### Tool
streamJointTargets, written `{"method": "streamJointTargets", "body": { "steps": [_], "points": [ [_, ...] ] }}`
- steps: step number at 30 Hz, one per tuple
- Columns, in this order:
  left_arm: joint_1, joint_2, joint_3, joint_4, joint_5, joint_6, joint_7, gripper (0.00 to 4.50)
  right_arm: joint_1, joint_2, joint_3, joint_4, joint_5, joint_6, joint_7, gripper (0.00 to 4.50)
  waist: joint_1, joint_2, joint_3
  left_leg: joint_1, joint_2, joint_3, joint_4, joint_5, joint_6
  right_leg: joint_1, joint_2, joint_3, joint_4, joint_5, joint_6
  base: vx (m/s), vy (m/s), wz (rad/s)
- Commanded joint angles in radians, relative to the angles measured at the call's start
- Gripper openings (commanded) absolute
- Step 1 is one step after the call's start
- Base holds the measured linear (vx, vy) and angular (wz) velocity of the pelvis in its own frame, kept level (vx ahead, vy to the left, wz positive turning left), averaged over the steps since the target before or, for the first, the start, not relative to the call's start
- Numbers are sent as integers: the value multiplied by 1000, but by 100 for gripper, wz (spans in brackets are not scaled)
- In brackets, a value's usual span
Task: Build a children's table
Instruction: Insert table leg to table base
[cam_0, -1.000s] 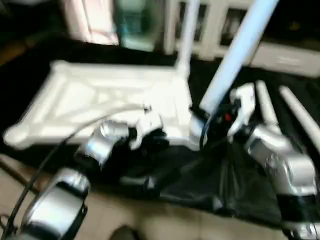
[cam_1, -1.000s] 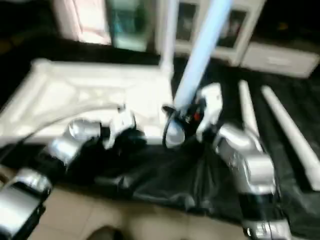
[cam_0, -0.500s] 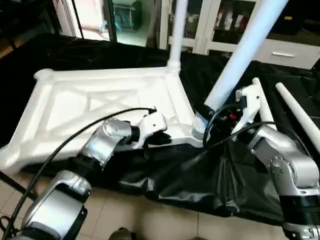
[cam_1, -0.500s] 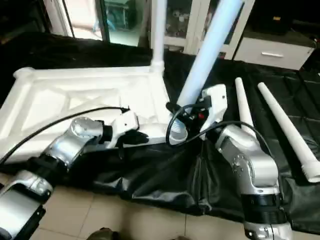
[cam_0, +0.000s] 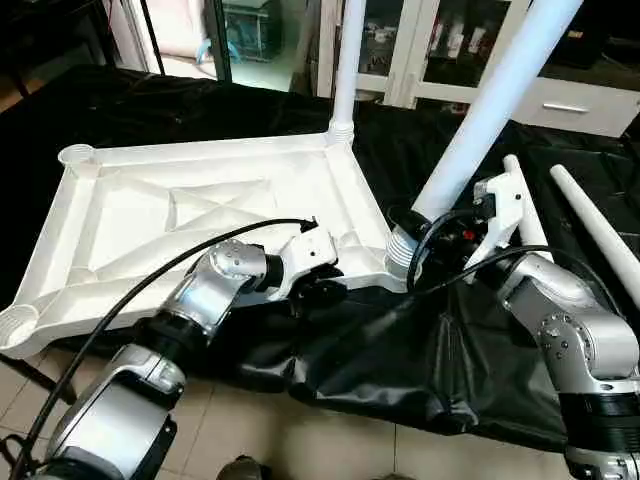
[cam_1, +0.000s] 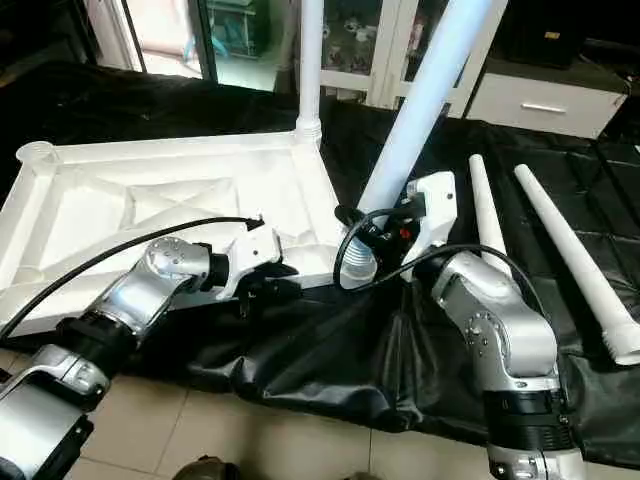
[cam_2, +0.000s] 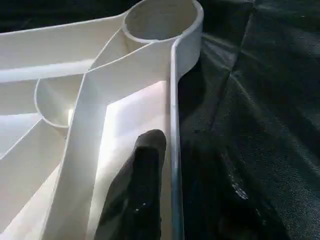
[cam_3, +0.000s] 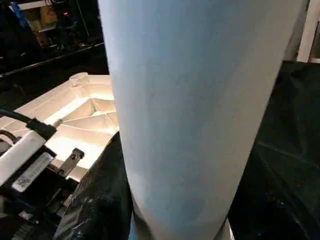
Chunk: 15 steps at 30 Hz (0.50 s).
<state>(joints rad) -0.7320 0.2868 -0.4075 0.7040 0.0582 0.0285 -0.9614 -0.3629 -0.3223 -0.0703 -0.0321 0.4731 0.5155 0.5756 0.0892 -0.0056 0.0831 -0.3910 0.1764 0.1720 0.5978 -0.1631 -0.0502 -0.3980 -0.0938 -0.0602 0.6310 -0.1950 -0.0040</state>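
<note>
Black fingers (cam_2: 142, 185) of the left gripper (cam_0: 318, 291) straddle the near rim of the table top (cam_0: 180, 215): one lies inside the rim on the white plastic, the other is hidden outside it against the black sheet (cam_0: 400, 350), so the two stand apart with the rim between them, and whether they press it I cannot tell. The right gripper (cam_1: 385, 240) is clamped on a white leg (cam_0: 490, 105) near its ribbed foot, which sits at the top's near right corner; this leg leans away to the right. Beyond that, the top lies underside up on the black sheet, its crossed ribs showing. A second leg (cam_0: 345, 60) stands upright in the top's far right corner socket. Two loose legs (cam_1: 560, 250) lie on the sheet to the right of the top. White cabinets (cam_0: 420, 45) stand behind it.
</note>
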Motion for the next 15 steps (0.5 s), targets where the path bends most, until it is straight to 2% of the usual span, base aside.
{"method": "streamJointTargets", "body": {
  "steps": [1,3,5,8,10,11,12,13,15],
  "points": [
    [1,-2,-7,33,22,19,9,120,-15,-3,-8,-16,8,5,2,191,2,-12,-87,23,49,-9,-72,-187,13,46,-63,44,-80,-160,-204,0,0,0],
    [0,-3,-10,43,25,19,5,120,-16,-3,-8,-17,8,5,3,191,1,-13,-87,22,48,-9,-72,-188,13,46,-61,44,-80,-161,-203,0,0,0],
    [-1,-4,-10,48,27,23,0,92,-16,-4,-8,-16,9,5,4,191,1,-13,-87,21,48,-9,-72,-191,11,46,-62,44,-81,-169,-201,0,0,0],
    [-1,-3,-6,48,23,36,-17,82,-17,-7,-9,-6,-3,-4,-1,191,2,-15,-87,22,48,-9,-73,-197,9,45,-62,44,-82,-183,-196,0,0,0],
    [-1,-2,-4,47,22,41,-27,52,-19,-8,-9,3,-11,-11,-6,191,1,-14,-87,22,47,-9,-73,-194,9,44,-60,44,-81,-179,-197,0,0,0],
    [1,0,-5,48,26,40,-30,52,-25,-12,1,31,-33,-28,-5,191,1,-8,-87,23,47,-9,-72,-193,9,42,-61,44,-81,-170,-200,0,0,0],
    [2,1,-6,48,27,40,-32,45,-29,-11,6,42,-41,-36,-4,191,0,-10,-88,23,47,-8,-72,-191,9,43,-61,45,-81,-161,-203,0,0,0],
    [3,2,-6,48,28,40,-33,42,-31,-11,9,48,-45,-40,-4,191,-1,-7,-88,22,46,-9,-71,-191,7,43,-59,44,-79,-149,-208,0,0,0],
    [11,6,-10,44,31,39,-39,25,-67,-1,49,132,-85,-73,12,191,-1,3,-89,23,46,-10,-70,-192,5,43,-60,44,-77,-134,-216,0,0,0]
  ]
}}
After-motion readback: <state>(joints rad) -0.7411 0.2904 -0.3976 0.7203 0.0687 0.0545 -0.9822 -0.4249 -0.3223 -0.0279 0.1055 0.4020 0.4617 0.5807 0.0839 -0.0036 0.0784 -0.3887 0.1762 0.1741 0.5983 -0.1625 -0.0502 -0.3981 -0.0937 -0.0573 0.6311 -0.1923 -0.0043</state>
